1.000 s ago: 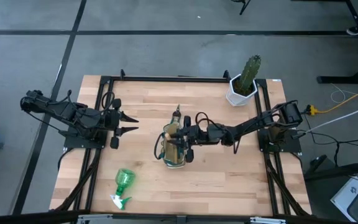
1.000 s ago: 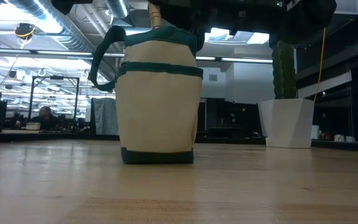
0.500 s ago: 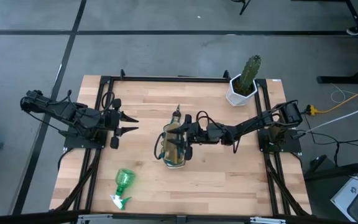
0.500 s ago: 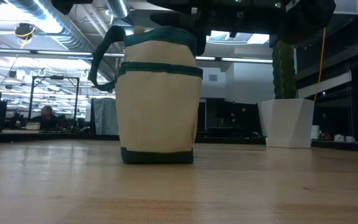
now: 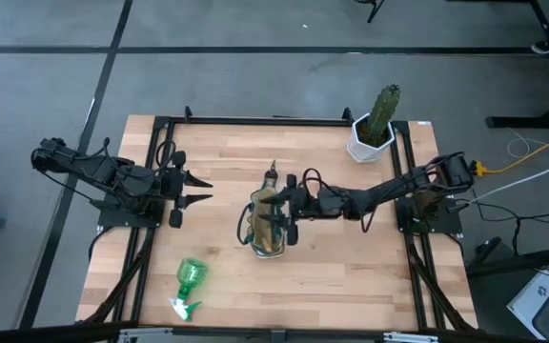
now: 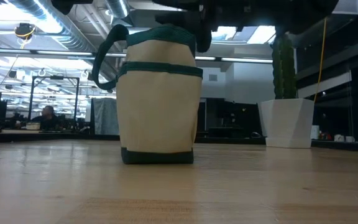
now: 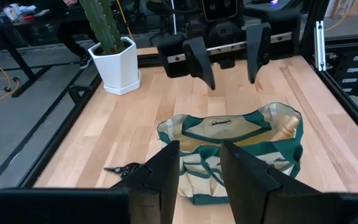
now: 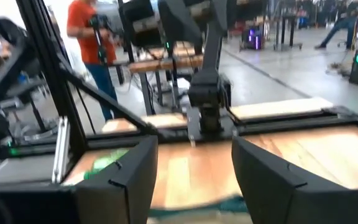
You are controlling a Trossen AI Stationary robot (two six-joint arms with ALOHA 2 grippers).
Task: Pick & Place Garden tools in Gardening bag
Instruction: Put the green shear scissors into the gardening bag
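The cream gardening bag [image 5: 268,232] with green trim stands upright on its base mid-table, and it also shows in the low view [image 6: 159,99]. A wooden tool handle [image 7: 288,125] sticks up inside the bag's mouth. My right gripper [image 7: 230,70] hangs open just above the bag's opening with nothing between its fingers. Dark pruning shears [image 7: 125,168] lie on the table by the bag's foot. The green spray bottle [image 5: 188,287] lies on its side near the front left. My left gripper [image 5: 201,191] waits open at the left, pointing at the bag.
A cactus in a white faceted pot [image 5: 374,129] stands at the far right corner, and it shows at the low view's right [image 6: 288,121]. Black frame rails [image 5: 255,121] run along the table's edges. A person in an orange shirt [image 8: 87,25] stands beyond the table.
My right gripper has opened over the bag and let go of a wooden-handled tool. The handle stood up above the bag's rim a second ago and has now sunk inside the bag. The bag has stayed upright.
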